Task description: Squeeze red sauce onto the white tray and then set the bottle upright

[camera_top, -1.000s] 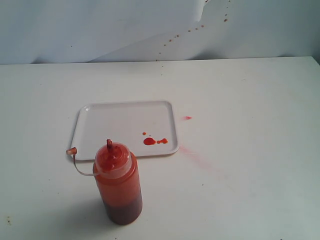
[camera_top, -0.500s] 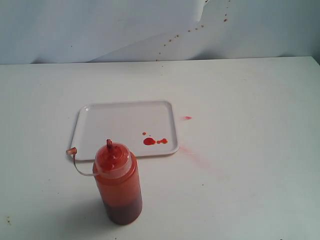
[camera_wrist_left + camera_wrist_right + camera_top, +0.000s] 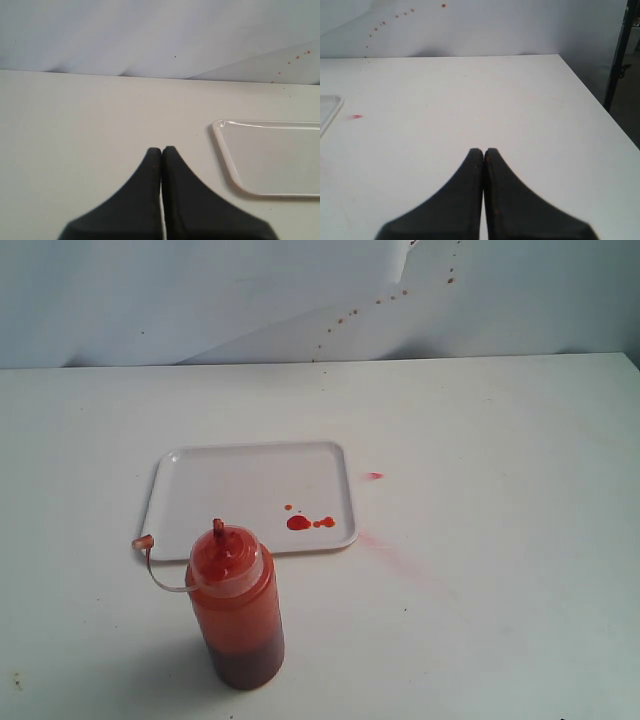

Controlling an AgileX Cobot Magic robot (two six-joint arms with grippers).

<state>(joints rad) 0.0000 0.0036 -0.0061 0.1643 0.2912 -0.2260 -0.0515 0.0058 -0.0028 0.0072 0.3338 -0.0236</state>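
The bottle point(image 3: 237, 615) stands upright on the table in front of the white tray point(image 3: 220, 480), its red nozzle up and its thin tethered cap point(image 3: 142, 542) hanging off to the left. Drops of red sauce point(image 3: 299, 523) lie near the tray's front right corner. Neither arm shows in the exterior view. In the left wrist view my left gripper point(image 3: 162, 149) is shut on nothing, with a corner of the white tray point(image 3: 227, 155) beside it. My right gripper point(image 3: 484, 150) is also shut and empty over bare table.
A small red fleck point(image 3: 375, 475) and a faint pinkish smear point(image 3: 385, 548) mark the table right of the tray. Brown specks dot the back wall point(image 3: 380, 300). The table's right edge point(image 3: 600, 107) shows in the right wrist view.
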